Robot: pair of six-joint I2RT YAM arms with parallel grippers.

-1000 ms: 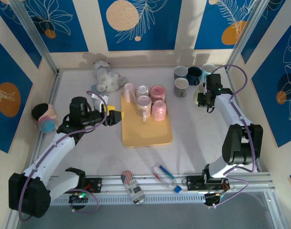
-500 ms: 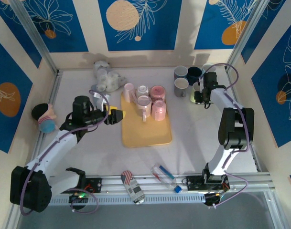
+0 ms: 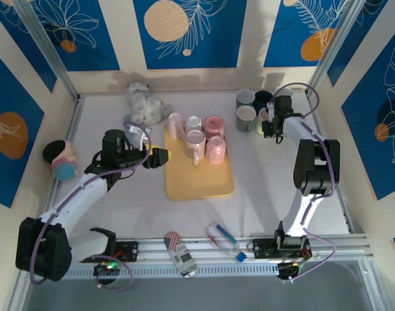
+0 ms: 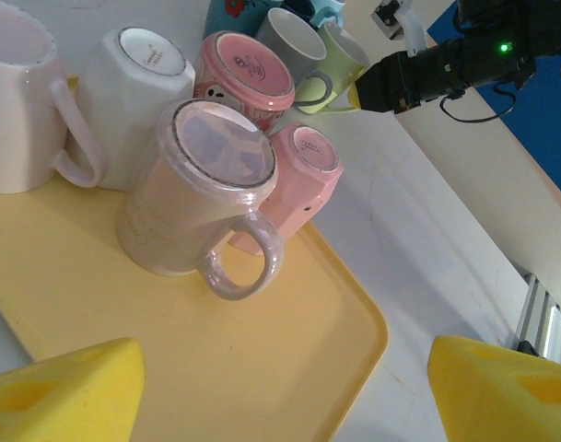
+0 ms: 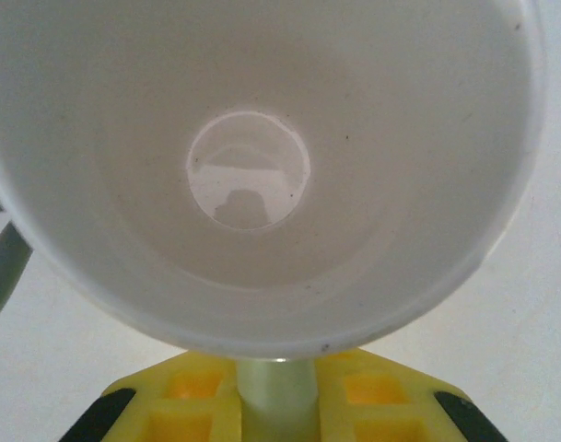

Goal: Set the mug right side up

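Right gripper (image 5: 276, 391) clamped on the handle of the pale green mug (image 5: 252, 138), mouth facing the wrist camera.
The mug is held at upper right of the top view, just beside grey and dark blue mugs (image 3: 246, 99). The left gripper (image 3: 159, 157) is spread apart at the left edge of the yellow tray (image 3: 200, 181). Since a second ago, the right gripper has been carried up-frame toward that cluster.
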